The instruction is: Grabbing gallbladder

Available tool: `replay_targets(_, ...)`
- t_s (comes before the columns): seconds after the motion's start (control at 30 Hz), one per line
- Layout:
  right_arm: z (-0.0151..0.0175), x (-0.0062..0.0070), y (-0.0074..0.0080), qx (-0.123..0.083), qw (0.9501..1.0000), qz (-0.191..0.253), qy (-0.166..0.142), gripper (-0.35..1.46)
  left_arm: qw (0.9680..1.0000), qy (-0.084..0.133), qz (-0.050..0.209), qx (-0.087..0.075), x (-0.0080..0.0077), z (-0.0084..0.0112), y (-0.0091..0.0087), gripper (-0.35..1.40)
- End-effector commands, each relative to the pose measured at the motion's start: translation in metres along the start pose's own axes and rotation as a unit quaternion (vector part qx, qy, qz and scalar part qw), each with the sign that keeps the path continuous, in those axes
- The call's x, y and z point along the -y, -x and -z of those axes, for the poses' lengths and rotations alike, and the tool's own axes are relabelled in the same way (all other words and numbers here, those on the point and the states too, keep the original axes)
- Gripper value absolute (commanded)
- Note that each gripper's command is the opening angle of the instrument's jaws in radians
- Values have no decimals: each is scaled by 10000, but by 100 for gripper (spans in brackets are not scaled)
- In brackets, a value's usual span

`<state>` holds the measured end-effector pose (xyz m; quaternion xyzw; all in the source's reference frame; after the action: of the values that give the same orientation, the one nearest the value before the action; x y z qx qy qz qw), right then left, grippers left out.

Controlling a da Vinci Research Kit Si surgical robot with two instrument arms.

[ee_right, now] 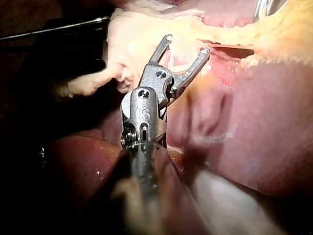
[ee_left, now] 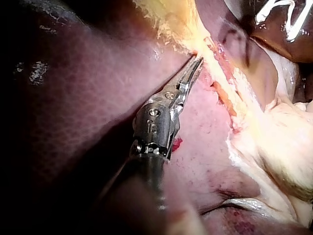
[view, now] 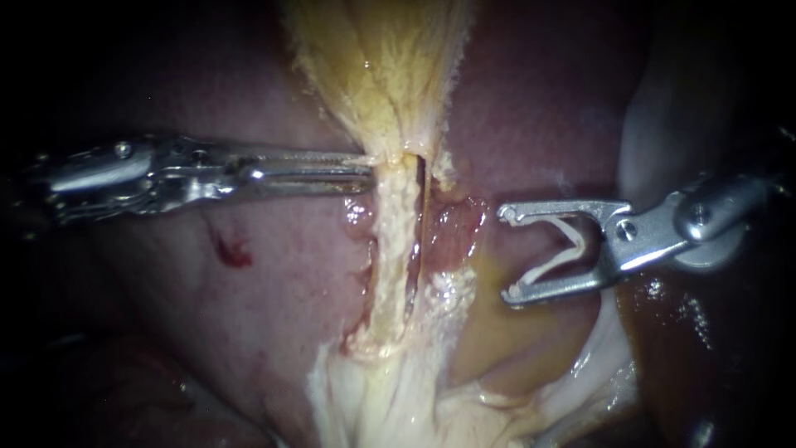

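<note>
The gallbladder (view: 381, 58) is the yellow, fibrous mass at the top centre of the endoscope view. It narrows to a neck and runs on downward as a pale tube (view: 391, 241) across the pink liver (view: 274, 307). The left instrument (view: 369, 166) reaches in level from the left, and its long thin tips meet the gallbladder right at that narrow neck. Its jaws lie close together and appear to be pinched on the edge of the yellow tissue there. The bite is small, though, and the left wrist view shows only the tips buried against the tissue, so I would not call the hold certain. The right instrument (view: 507, 254) comes in from the right and waits beside the tube, not touching it. Its jaws stand wide apart and carry a pale V-shaped clip (view: 570, 245) seated between them, one leg along each jaw. As for progress, the reach is done and the grab looks made or very nearly made. What is left, by my reading, is to prove the grip holds and to draw the neck taut, so the tube stands clear of the liver. A shallow bite here could slip or tear the edge. No brand, label or readable writing shows on the tissue.
</note>
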<state>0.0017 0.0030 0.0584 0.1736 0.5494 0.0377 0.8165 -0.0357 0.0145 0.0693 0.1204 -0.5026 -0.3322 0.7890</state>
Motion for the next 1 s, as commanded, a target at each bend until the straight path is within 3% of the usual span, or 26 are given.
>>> replay_targets(0.03,0,0,0,0,10000,1,0,50,10000,-5,20,-8,0,1,1,-35)
replay_targets(0.27,0,0,0,0,10000,1,0,50,9996,0,206,-188,4,12,7,-35)
replay_targets(0.47,0,1,0,0,10000,2,-2,50,9995,-14,241,-194,14,25,18,-35)
replay_targets(0.77,1,1,0,-1,10000,2,-3,50,9992,-8,337,-222,11,71,51,-35)
replay_targets(1.0,1,1,0,-1,10000,2,-3,50,9988,102,464,-80,1,106,74,-35)
